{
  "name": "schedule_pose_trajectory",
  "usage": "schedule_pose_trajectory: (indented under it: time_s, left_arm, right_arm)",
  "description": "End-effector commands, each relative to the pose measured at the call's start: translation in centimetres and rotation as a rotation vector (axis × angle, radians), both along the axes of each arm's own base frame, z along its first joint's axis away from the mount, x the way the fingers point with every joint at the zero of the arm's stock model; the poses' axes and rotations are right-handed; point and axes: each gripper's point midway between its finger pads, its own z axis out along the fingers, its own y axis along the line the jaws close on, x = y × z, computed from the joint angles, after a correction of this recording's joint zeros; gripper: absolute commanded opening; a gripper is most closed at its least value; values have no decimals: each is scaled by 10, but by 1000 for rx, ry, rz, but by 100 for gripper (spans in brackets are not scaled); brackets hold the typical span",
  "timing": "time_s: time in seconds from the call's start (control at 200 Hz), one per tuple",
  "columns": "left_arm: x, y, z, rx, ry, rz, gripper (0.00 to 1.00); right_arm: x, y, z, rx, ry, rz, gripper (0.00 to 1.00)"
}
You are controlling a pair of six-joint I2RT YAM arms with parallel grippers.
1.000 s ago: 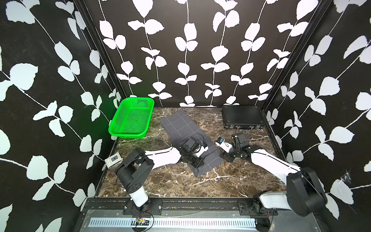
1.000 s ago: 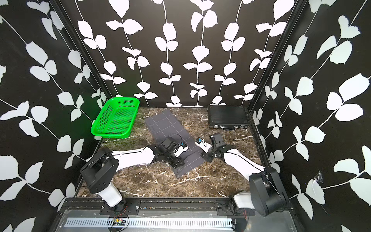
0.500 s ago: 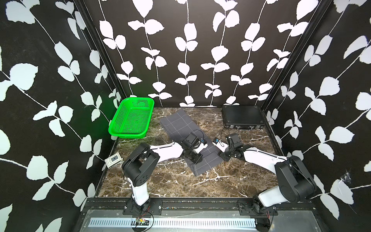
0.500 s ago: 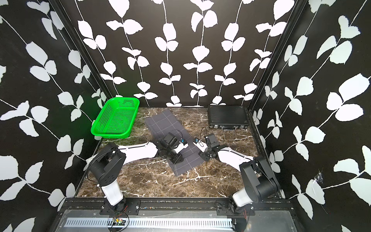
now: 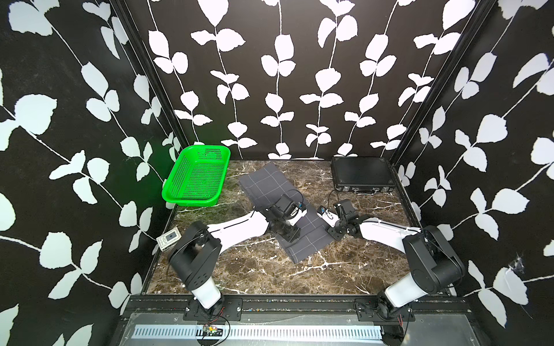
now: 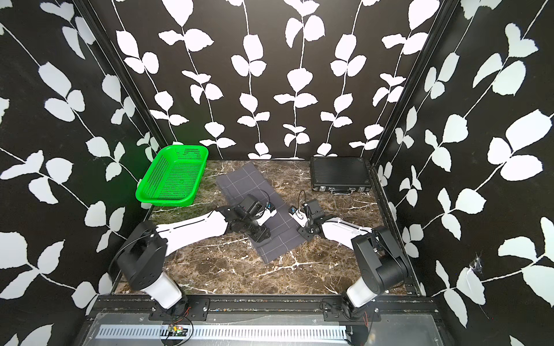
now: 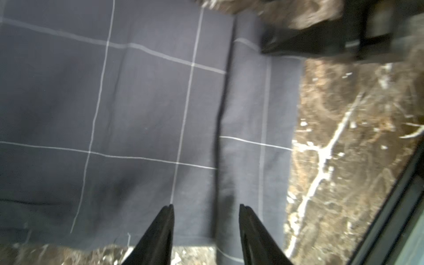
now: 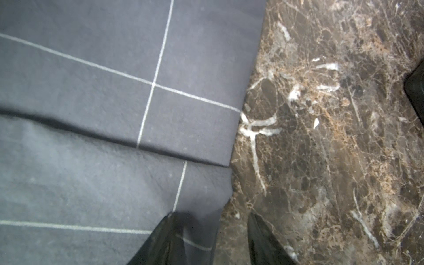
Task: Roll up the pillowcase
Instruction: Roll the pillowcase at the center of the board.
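My left gripper has just let go: its jaws now stand apart over the first fold and hold nothing. The right gripper is open too, astride the cloth's side edge. The pillowcase lies flat on the marble table with only its near end turned over, so I judge the rolling has barely begun.

A green basket is sitting at the far left corner of the brown marble tabletop. A flat black case is lying at the far right corner. A little white gadget is resting at the tabletop's left edge, well apart from both.
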Motion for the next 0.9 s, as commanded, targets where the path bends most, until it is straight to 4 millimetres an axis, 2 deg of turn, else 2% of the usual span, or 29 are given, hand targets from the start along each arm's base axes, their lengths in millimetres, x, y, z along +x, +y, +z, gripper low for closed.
schedule_pose_trajectory:
  time_s: [0.0,0.12,0.21,0.345,0.56,0.665,0.895]
  left_arm:
    - [-28,14,-25,125,40,5,49]
    - [-36,5,-39,165,14,-26,50]
    - [-31,18,-54,260,-14,-7,48]
    - [-21,29,-60,301,-78,30,45]
    - [-29,38,-78,328,-58,10,44]
    - [-30,41,-82,322,-54,6,44]
    - [-25,53,-73,287,-13,7,48]
  right_arm:
    - [2,-4,12,-21,-14,-24,53]
    - [-2,-1,24,9,-49,13,53]
    - [-9,8,38,62,-101,91,54]
    - [-30,14,50,83,-125,237,57]
    - [-77,17,46,91,-109,482,57]
    - [-96,25,41,78,-114,619,58]
    - [-104,52,26,-2,-184,819,58]
